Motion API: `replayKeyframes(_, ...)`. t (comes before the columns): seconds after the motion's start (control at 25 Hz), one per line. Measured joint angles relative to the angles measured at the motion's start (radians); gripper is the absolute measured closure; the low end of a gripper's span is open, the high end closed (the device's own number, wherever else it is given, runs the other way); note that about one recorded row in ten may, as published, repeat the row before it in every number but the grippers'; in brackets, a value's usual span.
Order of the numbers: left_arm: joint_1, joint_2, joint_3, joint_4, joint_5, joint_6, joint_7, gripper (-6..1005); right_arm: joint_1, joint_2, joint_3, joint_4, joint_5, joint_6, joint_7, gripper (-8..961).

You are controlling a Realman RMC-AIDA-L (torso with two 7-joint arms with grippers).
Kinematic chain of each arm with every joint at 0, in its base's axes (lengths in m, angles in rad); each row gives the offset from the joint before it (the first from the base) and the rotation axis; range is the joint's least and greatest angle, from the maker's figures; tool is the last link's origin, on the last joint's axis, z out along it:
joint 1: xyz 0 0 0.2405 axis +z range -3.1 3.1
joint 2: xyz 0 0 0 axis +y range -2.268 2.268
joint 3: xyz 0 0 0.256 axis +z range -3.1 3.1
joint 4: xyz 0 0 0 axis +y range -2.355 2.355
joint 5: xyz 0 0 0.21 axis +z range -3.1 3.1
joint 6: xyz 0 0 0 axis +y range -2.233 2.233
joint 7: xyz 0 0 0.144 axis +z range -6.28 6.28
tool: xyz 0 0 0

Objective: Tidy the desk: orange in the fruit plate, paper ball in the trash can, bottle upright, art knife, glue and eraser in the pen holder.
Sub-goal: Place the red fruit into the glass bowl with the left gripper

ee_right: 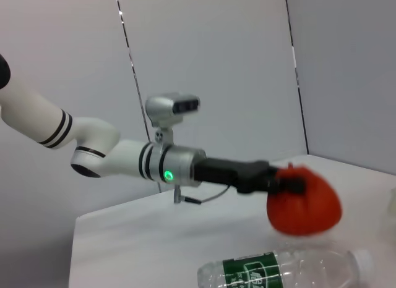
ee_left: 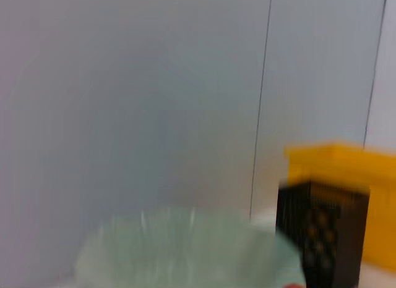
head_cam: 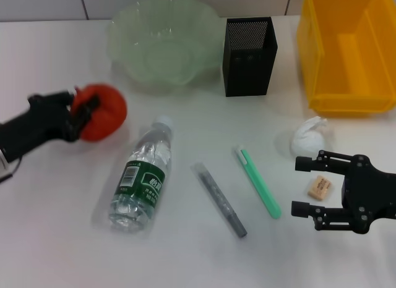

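left claw [head_cam: 83, 112] pinching orange [head_cam: 104, 112], held off desk [head_cam: 49, 226] at left, short of fruit plate [head_cam: 164, 44]. right claw [head_cam: 301, 186] spread, low at right, fingers either side of eraser [head_cam: 319, 186], not touching it. paper ball [head_cam: 309, 136] just behind, near trash can [head_cam: 346, 50]. bottle [head_cam: 142, 180] lying on side mid-desk. grey stick [head_cam: 219, 199] and green art knife [head_cam: 258, 183] lying between bottle and eraser. pen holder [head_cam: 249, 48] upright between fruit plate and trash can.
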Motion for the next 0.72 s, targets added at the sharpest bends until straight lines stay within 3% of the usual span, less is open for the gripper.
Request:
replayKeyframes(0.12,-0.001,0.000,0.001,0.014,-0.020,0.024,-0.007,792,-0.004,0.000,0.000,0.000,0.005,-0.003,0.000,160)
replayKeyframes(0.28,-0.080,-0.001,0.004,0.030,-0.104,0.060,-0.038,834,-0.009,-0.002,0.000,0.000,0.015,-0.008,0.000,161)
replayKeyframes(0.36,-0.201,-0.002,0.004,-0.021,-0.121,-0.036,-0.038,852,-0.010,-0.002,0.000,0.000,0.015,-0.008,0.000,161)
replayKeyframes(0.4,-0.201,-0.002,0.004,-0.021,-0.121,-0.036,-0.038,858,-0.010,-0.002,0.000,0.000,0.015,-0.008,0.000,161)
replayKeyframes(0.48,-0.275,-0.002,0.004,-0.060,-0.132,-0.134,-0.033,872,-0.012,-0.002,0.000,0.000,0.015,-0.009,0.000,160)
replayKeyframes(0.72,-0.416,-0.003,0.005,-0.134,-0.146,-0.371,-0.011,908,-0.027,-0.002,0.000,0.000,0.023,-0.009,0.000,160)
